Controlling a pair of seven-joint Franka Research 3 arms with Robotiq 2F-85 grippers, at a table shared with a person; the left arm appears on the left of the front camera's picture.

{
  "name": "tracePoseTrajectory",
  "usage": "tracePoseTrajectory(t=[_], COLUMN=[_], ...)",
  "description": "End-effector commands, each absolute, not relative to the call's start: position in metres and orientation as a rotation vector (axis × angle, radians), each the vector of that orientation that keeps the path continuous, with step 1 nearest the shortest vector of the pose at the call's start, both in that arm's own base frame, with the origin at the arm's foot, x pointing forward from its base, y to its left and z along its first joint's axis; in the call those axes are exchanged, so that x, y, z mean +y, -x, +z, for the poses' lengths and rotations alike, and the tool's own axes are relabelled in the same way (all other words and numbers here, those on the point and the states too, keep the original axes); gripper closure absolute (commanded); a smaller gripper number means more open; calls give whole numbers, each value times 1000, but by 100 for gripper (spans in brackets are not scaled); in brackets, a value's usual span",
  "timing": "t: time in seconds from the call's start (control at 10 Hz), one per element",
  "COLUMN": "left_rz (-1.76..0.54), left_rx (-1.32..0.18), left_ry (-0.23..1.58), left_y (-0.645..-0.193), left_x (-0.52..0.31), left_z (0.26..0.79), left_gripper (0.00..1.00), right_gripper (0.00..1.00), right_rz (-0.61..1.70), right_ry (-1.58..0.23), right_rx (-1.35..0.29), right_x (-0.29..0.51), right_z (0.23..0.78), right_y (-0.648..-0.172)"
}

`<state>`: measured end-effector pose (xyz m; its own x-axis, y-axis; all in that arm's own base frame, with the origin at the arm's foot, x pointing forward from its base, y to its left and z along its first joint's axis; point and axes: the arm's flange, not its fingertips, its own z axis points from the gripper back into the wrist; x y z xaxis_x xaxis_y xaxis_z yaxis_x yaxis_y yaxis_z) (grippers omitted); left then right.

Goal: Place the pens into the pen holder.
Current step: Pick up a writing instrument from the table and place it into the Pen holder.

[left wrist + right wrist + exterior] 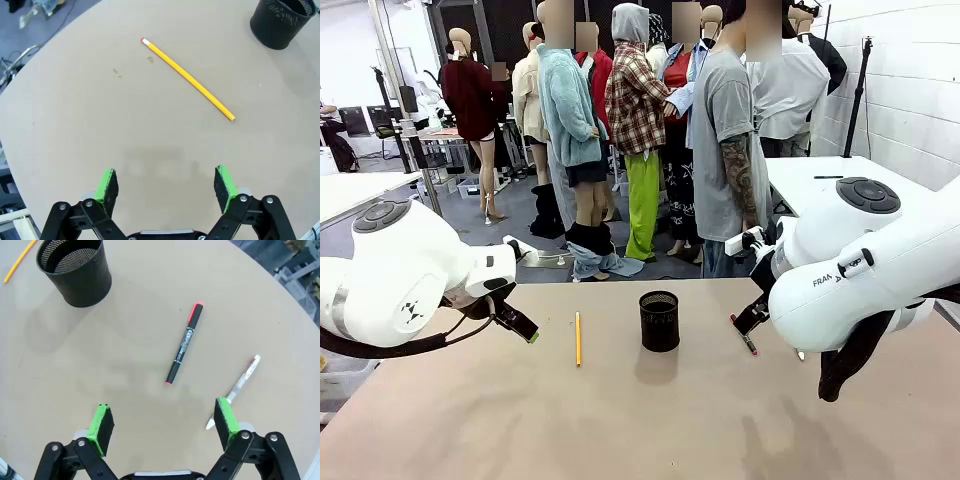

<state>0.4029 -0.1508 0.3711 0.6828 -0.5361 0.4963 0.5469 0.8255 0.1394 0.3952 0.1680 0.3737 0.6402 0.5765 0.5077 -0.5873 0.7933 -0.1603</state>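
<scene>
Left gripper [165,182]: jaws spread wide, green pads [107,185] well apart, gripping nothing, hovering over the tan tabletop [75,130]. Ahead of the pads and clear of them: yellow-orange wooden pencil with a pink eraser tip [187,79], flat on the table, lying diagonally. Beyond its plain end, at the picture's top corner: small black wire-mesh cylindrical pen holder [280,22], upright.

Right gripper [162,420]: jaws likewise wide apart, gripping nothing, above the table. Ahead of the fingers: dark marker with red ends [184,342], flat. Just beside one green pad, partly hidden behind it: slim whitish-grey pen [240,385], flat. Farther off: the mesh holder, upright, apart from both.

Seen from the front: holder near the table's middle, pencil to its left near the left gripper, marker to its right by the right arm; all three pens on the table, outside the holder
</scene>
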Motion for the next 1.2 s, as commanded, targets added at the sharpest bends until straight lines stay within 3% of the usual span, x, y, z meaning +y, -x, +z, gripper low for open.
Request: tracePoseTrajectory(t=[0.0,0.9,1.1], left_rz=[-607,-607,-607], left_rx=[-550,-550,-550], left_ry=[21,21,21], left_y=[-403,-403,-403], left_x=[-151,-151,-151], left_z=[371,371,371], left_gripper=[0,0,0], right_gripper=[0,0,0], right_rz=[664,665,574], right_ry=[-20,-19,79], right_rx=[-572,-572,-557], right_x=[168,168,159], right_z=[374,374,383], right_y=[-395,-395,-424])
